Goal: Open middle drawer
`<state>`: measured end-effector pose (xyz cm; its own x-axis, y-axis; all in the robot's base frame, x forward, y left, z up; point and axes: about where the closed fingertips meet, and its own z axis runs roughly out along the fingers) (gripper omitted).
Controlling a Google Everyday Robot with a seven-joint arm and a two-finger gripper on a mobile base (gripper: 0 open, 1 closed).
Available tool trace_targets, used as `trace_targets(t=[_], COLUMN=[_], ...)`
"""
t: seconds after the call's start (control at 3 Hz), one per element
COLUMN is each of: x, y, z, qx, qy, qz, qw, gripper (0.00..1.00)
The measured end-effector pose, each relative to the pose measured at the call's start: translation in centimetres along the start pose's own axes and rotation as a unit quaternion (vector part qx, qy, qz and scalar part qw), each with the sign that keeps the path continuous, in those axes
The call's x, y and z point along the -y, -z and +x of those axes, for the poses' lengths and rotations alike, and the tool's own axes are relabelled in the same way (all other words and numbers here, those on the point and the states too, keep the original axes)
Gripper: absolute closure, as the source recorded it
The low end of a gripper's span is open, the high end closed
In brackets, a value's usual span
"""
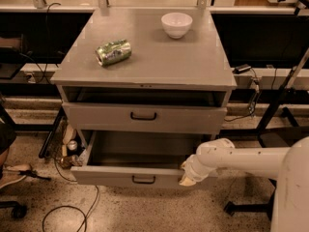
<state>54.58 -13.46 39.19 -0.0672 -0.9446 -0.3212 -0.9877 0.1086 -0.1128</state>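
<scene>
The middle drawer (111,177) is pulled well out of the grey cabinet. Its shallow front panel carries a small black handle (143,179), and its inside looks empty. My gripper (186,176) is at the right end of that drawer's front, at its top edge. The white arm reaches in from the right. Above it, the taller-fronted top drawer (145,118) with the larger handle stands slightly out, with a dark gap behind its front. The lowest drawer is hidden under the open one.
A crushed green can (113,51) and a white bowl (176,24) sit on the cabinet top (159,62). Cables (67,211) and small items lie on the floor to the left. A black stand's legs (270,124) are to the right, and shelving stands behind.
</scene>
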Motion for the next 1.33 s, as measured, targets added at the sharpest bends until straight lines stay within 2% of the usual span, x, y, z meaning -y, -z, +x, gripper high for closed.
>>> trace_targets(t=[0.67, 1.0, 1.33], x=[-2.6, -2.6, -3.8], y=[1.0, 1.0, 1.3], z=[0.9, 0.9, 1.2], qx=[-0.001, -0.001, 0.000], qy=[-0.033, -0.033, -0.048], qz=[-0.002, -0.002, 0.000], qw=[0.9994, 0.9994, 0.9988], gripper=[1.00, 1.00, 1.00])
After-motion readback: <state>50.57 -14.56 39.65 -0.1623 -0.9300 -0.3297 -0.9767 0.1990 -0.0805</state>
